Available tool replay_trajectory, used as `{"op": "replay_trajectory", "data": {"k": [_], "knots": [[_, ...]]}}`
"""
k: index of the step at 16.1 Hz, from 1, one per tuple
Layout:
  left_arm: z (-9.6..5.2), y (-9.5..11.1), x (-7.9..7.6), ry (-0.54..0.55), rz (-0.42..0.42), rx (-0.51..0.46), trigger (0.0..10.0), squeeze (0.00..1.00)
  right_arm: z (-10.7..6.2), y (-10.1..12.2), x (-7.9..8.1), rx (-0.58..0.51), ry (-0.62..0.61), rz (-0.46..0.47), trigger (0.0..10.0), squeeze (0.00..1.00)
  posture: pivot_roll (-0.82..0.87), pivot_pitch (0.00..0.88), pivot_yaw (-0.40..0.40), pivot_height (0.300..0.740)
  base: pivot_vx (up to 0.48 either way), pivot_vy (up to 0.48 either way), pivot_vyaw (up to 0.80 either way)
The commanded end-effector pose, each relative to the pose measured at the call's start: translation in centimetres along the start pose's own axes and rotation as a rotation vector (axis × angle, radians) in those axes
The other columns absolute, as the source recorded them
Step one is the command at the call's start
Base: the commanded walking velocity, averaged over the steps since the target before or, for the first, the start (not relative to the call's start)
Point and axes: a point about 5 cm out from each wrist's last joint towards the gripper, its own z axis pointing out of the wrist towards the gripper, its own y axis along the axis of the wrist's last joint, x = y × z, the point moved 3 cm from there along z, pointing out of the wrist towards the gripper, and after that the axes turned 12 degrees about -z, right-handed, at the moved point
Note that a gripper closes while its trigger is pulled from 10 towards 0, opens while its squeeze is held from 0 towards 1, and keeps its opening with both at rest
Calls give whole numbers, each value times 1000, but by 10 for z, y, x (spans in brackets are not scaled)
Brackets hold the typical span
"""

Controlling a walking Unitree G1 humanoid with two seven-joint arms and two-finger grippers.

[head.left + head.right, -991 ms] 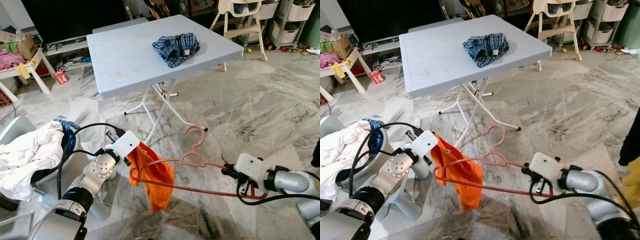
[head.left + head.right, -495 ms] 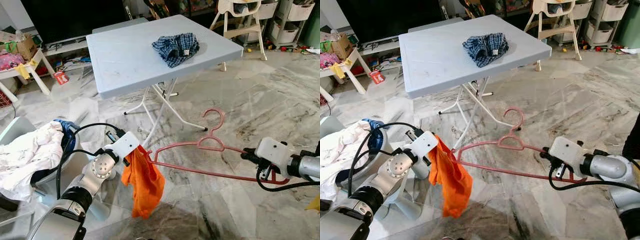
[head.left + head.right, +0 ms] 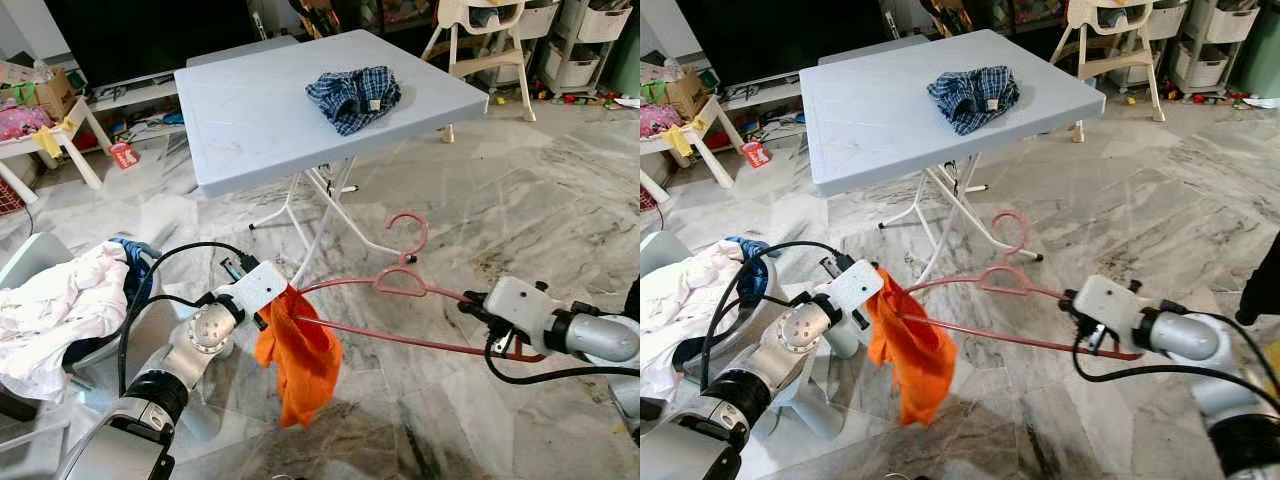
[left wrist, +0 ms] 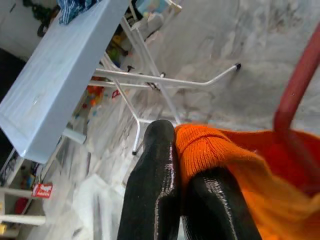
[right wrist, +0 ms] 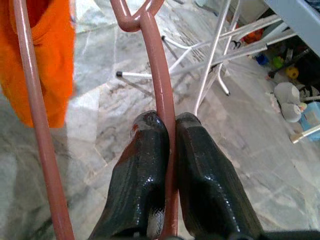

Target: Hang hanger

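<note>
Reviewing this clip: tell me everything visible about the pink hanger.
The pink plastic hanger is a thin-barred triangle with a curled hook pointing up. It is held roughly level above the marble floor, before the folding table. The right gripper is shut on one shoulder bar; at its other end lies the orange cloth pinched by the left gripper.

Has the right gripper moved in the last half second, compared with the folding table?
Yes. The right gripper, shut on the pink hanger, has come back toward the robot's left, nearer the folding table legs.
</note>
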Motion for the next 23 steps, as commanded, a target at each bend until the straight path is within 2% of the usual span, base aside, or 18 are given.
{"op": "replay_trajectory", "data": {"k": [1, 4, 6, 8, 13, 15, 17, 20, 23], "knots": [[0, 6, 5, 3, 14, -25, 10000, 0, 5, 9, -1, -33, 8, -21, 10000, 0, -131, 0, 154, 740, 0, 0, 0], [0, 7, 8, 7, 15, -28, 10000, 0, 12, 9, 12, -44, 47, -11, 10000, 0, -130, 0, 154, 740, 0, 0, 0], [1, 12, 7, 0, 16, -44, 10000, 0, 23, 11, 22, -49, 59, -17, 10000, 0, -133, 0, 151, 740, 0, 0, 0], [2, 17, 7, -4, 15, -58, 10000, 0, 31, 13, 24, -38, 38, -43, 10000, 0, -130, 0, 151, 740, 0, 0, 0], [0, 21, 12, 0, 23, -68, 10000, 0, 45, 16, 24, -18, -9, -88, 10000, 0, -128, 0, 153, 740, 0, 0, 0], [-1, 21, 18, 30, 29, -56, 10000, 0, 49, 10, 22, 31, -42, -105, 10000, 0, -121, 0, 156, 740, 0, 0, 0], [-2, 21, 20, 43, 24, -50, 10000, 0, 48, 6, 20, 60, -42, -110, 10000, 0, -117, 0, 153, 740, 0, 0, 0], [-3, 17, 22, 51, 26, -30, 10000, 0, 46, 6, 18, 46, -33, -110, 10000, 0, -120, 0, 152, 740, 0, 0, 0], [-5, 14, 24, 57, 25, -13, 10000, 0, 36, -1, 3, 70, -64, -122, 10000, 0, -122, 0, 154, 740, 0, 0, 0]]}}
